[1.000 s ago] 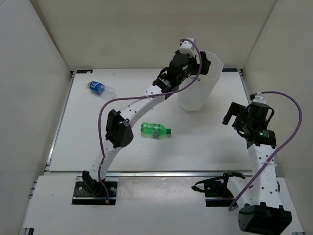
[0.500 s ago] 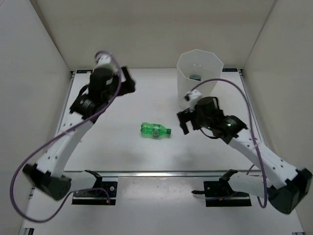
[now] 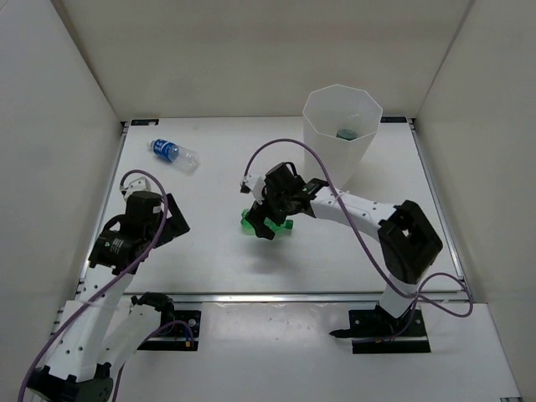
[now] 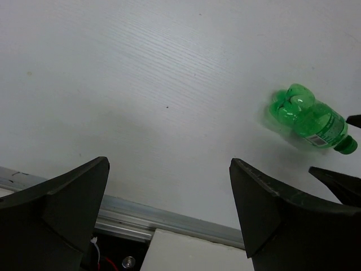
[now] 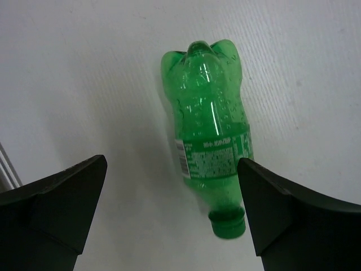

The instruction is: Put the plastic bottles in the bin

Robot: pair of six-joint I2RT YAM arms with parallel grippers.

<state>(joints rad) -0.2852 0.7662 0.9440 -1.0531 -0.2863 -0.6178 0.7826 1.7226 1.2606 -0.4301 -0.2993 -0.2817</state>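
Note:
The green bottle [image 3: 285, 224] lies on its side mid-table. My right gripper [image 3: 268, 218] hangs over it, open; in the right wrist view the bottle [image 5: 211, 135] lies between the spread fingers, cap [image 5: 227, 223] toward the camera, nearer the right finger [image 5: 265, 192]. The right gripper [image 5: 172, 164] holds nothing. The clear bottle with a blue label [image 3: 174, 152] lies at the far left. The white bin [image 3: 311, 109] stands at the back right, something dark green [image 3: 346, 132] inside it. My left gripper [image 3: 174, 219] is open and empty at the near left [image 4: 169, 164]; its view shows the green bottle [image 4: 310, 118].
White walls close in the table on the left, back and right. A metal rail [image 3: 276, 296] runs along the table's near edge and shows in the left wrist view [image 4: 169, 217]. The right arm's elbow [image 3: 410, 239] stands right of centre.
My left arm has pulled back from the far left to the near left, uncovering the blue-label bottle. My right gripper has moved left and now sits over the green bottle.

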